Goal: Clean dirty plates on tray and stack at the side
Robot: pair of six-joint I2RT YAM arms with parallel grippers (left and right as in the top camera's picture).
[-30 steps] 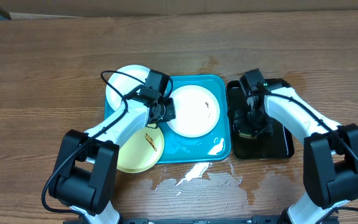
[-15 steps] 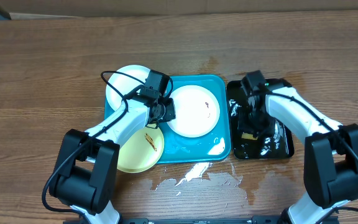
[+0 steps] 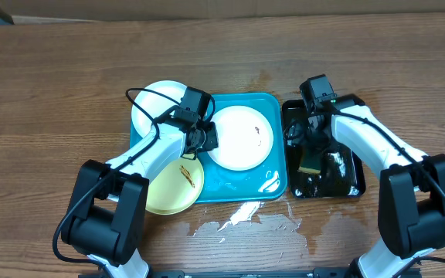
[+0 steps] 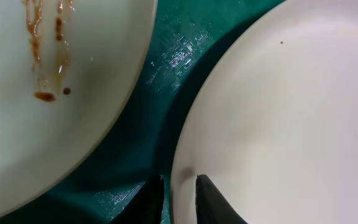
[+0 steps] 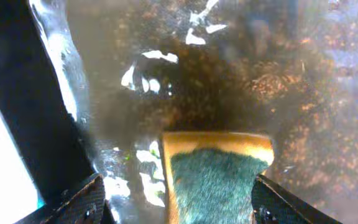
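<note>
Pinching white plate point(image 4: 278, 112) rim: left fingers point(image 4: 151, 202); right fingers point(image 5: 82, 202) straddling sponge point(image 5: 213, 180).

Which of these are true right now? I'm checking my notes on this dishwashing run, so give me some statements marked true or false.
1. The left gripper pinches the white plate's rim over the blue tray. True.
2. The yellow plate has brown smears. True.
3. The sponge lies on the yellow plate. False: it is in the wet black tray, between the right gripper's open fingers.
4. The three plates are stacked. False: those two and the second white plate lie side by side.
</note>
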